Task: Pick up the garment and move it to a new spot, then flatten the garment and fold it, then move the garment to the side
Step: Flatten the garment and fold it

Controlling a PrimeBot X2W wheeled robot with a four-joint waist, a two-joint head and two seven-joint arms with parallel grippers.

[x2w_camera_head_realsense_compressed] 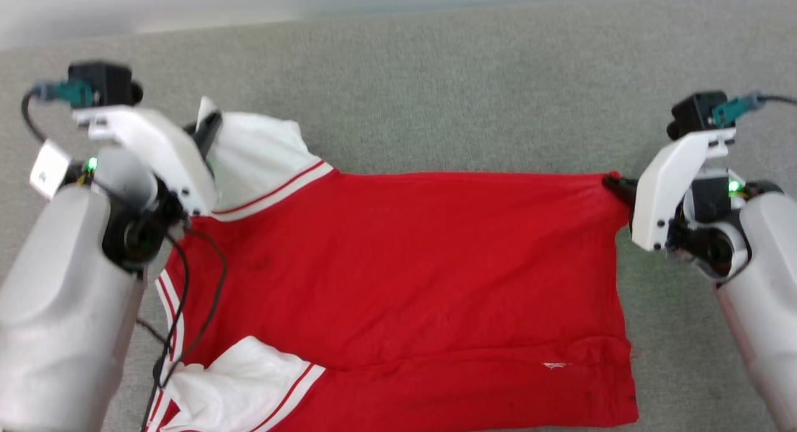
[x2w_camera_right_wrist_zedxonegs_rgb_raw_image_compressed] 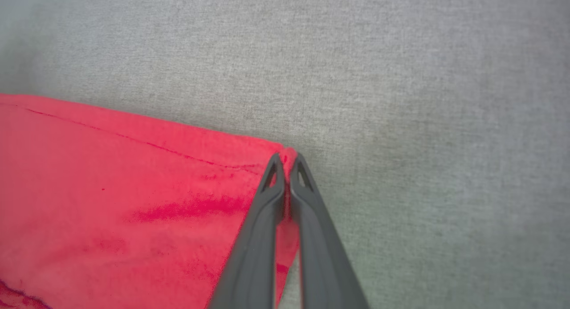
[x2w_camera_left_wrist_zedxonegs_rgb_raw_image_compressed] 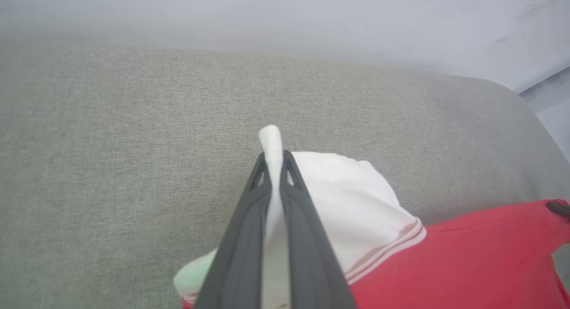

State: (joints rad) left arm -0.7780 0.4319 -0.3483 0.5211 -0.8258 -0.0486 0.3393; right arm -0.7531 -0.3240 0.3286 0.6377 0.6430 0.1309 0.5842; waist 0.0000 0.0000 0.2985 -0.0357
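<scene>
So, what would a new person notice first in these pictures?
The big red T-shirt spread across the grey fabric surface catches the eye first. Next, the left tool is shut on its white sleeve at the far left, and the right tool is shut on a red corner at the far right.

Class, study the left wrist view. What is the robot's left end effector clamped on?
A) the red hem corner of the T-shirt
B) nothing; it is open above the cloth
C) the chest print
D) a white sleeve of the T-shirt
D: the left end effector is shut on the white sleeve of the T-shirt, with white cloth poking out past its tips; the right end effector pinches the red corner.
</scene>
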